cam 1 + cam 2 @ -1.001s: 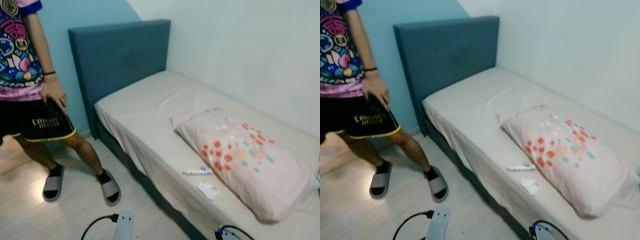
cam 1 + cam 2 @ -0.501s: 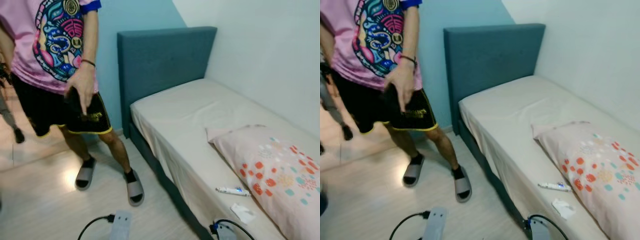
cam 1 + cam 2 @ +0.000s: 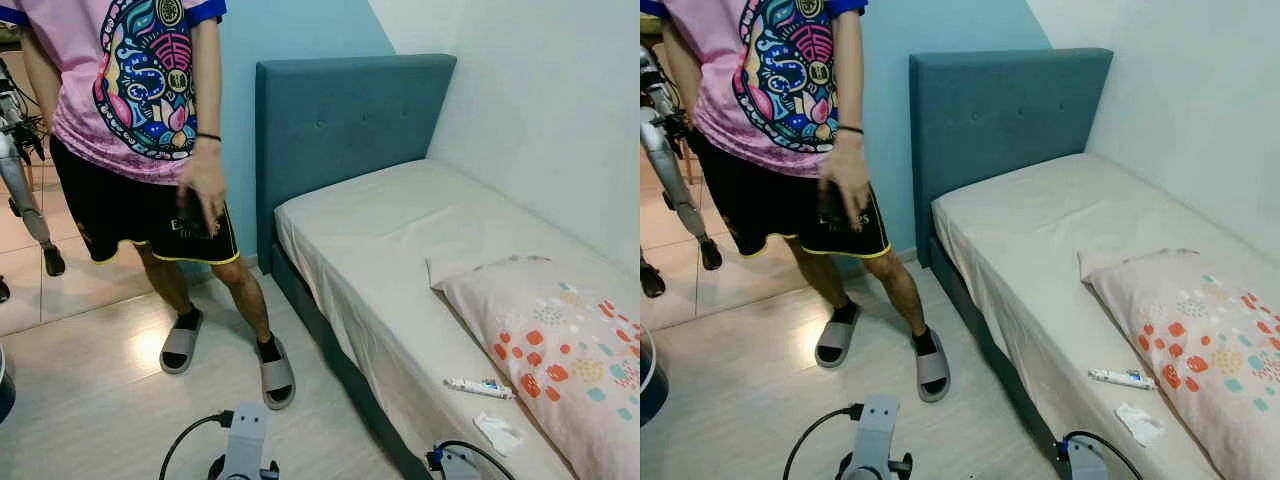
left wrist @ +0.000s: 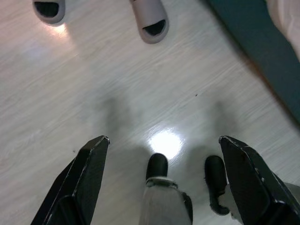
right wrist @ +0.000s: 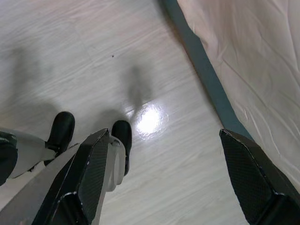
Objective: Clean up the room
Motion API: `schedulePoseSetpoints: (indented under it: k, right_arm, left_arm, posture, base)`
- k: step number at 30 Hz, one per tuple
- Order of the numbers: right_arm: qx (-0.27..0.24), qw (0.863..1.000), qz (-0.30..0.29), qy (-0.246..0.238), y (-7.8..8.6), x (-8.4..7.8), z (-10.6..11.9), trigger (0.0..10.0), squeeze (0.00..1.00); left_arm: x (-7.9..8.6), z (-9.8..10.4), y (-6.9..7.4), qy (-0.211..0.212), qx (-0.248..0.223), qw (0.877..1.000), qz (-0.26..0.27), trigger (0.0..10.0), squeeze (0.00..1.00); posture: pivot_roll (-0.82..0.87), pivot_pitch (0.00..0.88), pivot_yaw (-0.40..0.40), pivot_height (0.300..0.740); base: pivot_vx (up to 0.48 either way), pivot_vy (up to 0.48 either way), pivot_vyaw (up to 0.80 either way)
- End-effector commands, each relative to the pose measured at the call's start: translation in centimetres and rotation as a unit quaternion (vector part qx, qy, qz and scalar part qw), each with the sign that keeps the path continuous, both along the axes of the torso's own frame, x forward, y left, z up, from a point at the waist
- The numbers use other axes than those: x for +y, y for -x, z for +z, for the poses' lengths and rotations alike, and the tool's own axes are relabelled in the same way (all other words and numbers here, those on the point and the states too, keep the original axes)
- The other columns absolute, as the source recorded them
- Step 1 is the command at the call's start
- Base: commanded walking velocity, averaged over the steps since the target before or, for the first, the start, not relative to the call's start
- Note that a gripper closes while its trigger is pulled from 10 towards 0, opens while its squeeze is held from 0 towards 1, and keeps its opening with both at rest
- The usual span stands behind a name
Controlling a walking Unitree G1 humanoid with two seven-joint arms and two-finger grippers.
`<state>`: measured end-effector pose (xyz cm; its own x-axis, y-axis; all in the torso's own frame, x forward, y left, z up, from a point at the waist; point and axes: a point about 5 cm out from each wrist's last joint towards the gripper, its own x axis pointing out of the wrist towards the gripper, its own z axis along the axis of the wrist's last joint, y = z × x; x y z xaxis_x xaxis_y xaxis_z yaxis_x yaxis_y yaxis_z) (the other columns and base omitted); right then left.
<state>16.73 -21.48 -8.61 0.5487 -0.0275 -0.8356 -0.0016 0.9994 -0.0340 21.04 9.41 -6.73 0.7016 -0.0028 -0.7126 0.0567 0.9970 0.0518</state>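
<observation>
Left gripper point(image 4: 161, 150) hangs over pale wood-grain floor point(image 4: 93, 84), fingers spread wide, holding nothing; grey slippers point(image 4: 149, 18) ahead. Right gripper point(image 5: 164, 150), equally open and empty, adds the bed's sheet edge point(image 5: 253, 56). Head view: small tube point(image 3: 480, 387) and crumpled tissue point(image 3: 498, 433) lie on the mattress beside a flowered pillow point(image 3: 570, 360); a person point(image 3: 150, 120) stands nearby

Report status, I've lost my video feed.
Left gripper and right gripper open over floor. Tube and tissue on bed. Person stands nearby.
</observation>
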Motion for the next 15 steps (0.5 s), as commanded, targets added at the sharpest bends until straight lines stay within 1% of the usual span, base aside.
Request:
schedulePoseSetpoints:
  k: [1, 2, 3, 4, 5, 6, 7, 8, 9, 10, 12, 13, 14, 15]
  right_arm:
    - [0.000, 1.000, -0.008, 0.002, -0.08, -0.35, 0.09, 10.0, 0.00]
    - [0.000, 1.000, -0.008, 0.004, -0.13, -0.39, 0.12, 10.0, 0.00]
    - [0.000, 1.000, -0.008, 0.004, -0.13, -0.39, 0.12, 10.0, 0.00]
    - [0.004, 1.000, -0.007, 0.012, -0.08, -0.50, 0.10, 10.0, 0.00]
    - [0.005, 1.000, -0.006, 0.014, -0.04, -0.52, 0.08, 10.0, 0.00]
    - [0.005, 1.000, -0.006, 0.014, -0.04, -0.52, 0.08, 10.0, 0.00]
    - [0.006, 1.000, -0.006, 0.014, 0.05, -0.54, 0.05, 10.0, 0.00]
    - [0.006, 1.000, -0.007, 0.014, 0.14, -0.57, 0.02, 10.0, 0.00]
    - [0.006, 1.000, -0.007, 0.014, 0.14, -0.57, 0.02, 10.0, 0.00]
    - [0.006, 1.000, -0.009, 0.013, 0.26, -0.65, -0.01, 10.0, 0.00]
    - [0.006, 1.000, -0.009, 0.013, 0.26, -0.65, -0.01, 10.0, 0.00]
    - [0.004, 1.000, -0.012, 0.012, 0.26, -0.72, 0.02, 10.0, 0.00]
    - [0.002, 1.000, -0.013, 0.011, 0.21, -0.76, 0.05, 10.0, 0.00]
    - [0.002, 1.000, -0.013, 0.011, 0.21, -0.76, 0.05, 10.0, 0.00]
  left_arm:
    - [-1.12, -0.30, 0.88, 0.017, 0.005, 1.000, -0.017, 10.0, 0.00]
    - [-1.25, -0.24, 0.79, 0.019, 0.003, 0.999, -0.031, 10.0, 0.00]
    - [-1.25, -0.24, 0.79, 0.019, 0.003, 0.999, -0.031, 10.0, 0.00]
    - [-1.35, -0.36, 0.69, -0.039, 0.021, 0.993, -0.113, 10.0, 0.00]
    - [-1.28, -0.41, 0.64, -0.070, 0.028, 0.986, -0.146, 10.0, 0.00]
    - [-1.28, -0.41, 0.64, -0.070, 0.028, 0.986, -0.146, 10.0, 0.00]
    - [-1.22, -0.48, 0.68, -0.081, 0.034, 0.984, -0.157, 10.0, 0.00]
    - [-1.15, -0.54, 0.82, -0.072, 0.035, 0.988, -0.132, 10.0, 0.00]
    - [-1.15, -0.54, 0.82, -0.072, 0.035, 0.988, -0.132, 10.0, 0.00]
    - [-0.86, -0.49, 0.93, -0.074, 0.019, 0.994, -0.074, 10.0, 0.00]
    - [-0.86, -0.49, 0.93, -0.074, 0.019, 0.994, -0.074, 10.0, 0.00]
    - [-0.55, -0.25, 0.90, -0.090, -0.009, 0.996, -0.027, 10.0, 0.00]
    - [-0.47, -0.11, 0.92, -0.084, -0.022, 0.996, 0.003, 10.0, 0.00]
    - [-0.47, -0.11, 0.92, -0.084, -0.022, 0.996, 0.003, 10.0, 0.00]
  posture:
    - [0.04, 0.000, -0.108, 0.740]
    - [0.04, 0.000, -0.108, 0.740]
    - [0.04, 0.000, -0.108, 0.740]
    - [0.04, 0.000, -0.108, 0.740]
    - [0.04, 0.000, -0.108, 0.740]
    - [0.04, 0.000, -0.108, 0.740]
    - [0.03, 0.000, -0.100, 0.740]
    - [0.02, 0.000, -0.096, 0.740]
    - [0.02, 0.000, -0.096, 0.740]
    - [0.02, 0.000, -0.097, 0.740]
    - [0.02, 0.000, -0.097, 0.740]
    - [0.02, 0.000, -0.097, 0.740]
    - [0.02, 0.000, -0.098, 0.740]
    - [0.02, 0.000, -0.098, 0.740]
  base:
    - [0.000, 0.000, 0.00]
    - [0.000, 0.000, 0.00]
    - [0.000, 0.000, 0.00]
    - [0.000, 0.000, 0.00]
    - [0.000, 0.000, 0.00]
    - [0.000, 0.000, 0.00]
    - [0.000, 0.000, 0.00]
    - [0.000, 0.000, 0.00]
    - [0.000, 0.000, 0.00]
    - [0.000, 0.000, 0.00]
    - [0.000, 0.000, 0.00]
    - [0.000, 0.000, 0.00]
    - [0.000, 0.000, 0.00]
    - [0.000, 0.000, 0.00]
